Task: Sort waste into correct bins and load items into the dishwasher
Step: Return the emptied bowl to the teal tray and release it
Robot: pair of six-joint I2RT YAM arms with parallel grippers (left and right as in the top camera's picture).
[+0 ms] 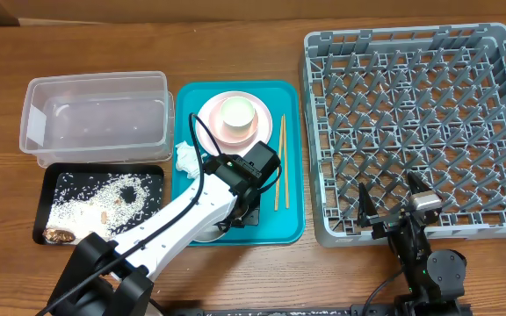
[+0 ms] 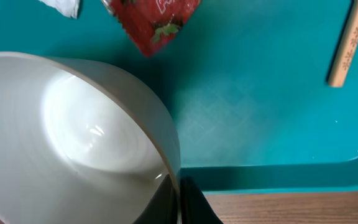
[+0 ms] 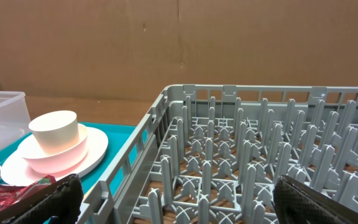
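On the brown wooden table [image 1: 235, 44], we are finding the small white bowl [image 2: 73, 137] sitting at the near edge of the teal serving tray [image 1: 292, 219]. The left gripper [image 2: 178, 202] is pinching the bowl's rim between closed jaws. A shiny red snack wrapper [image 2: 151, 22] is lying just beyond the bowl, and two thin wooden chopsticks [image 1: 280, 162] are lying toward the rack side. The right gripper [image 1: 390, 200] is hovering at the near edge of the large grey pegged dish rack [image 1: 499, 53], its jaws standing wide apart and gripping nothing.
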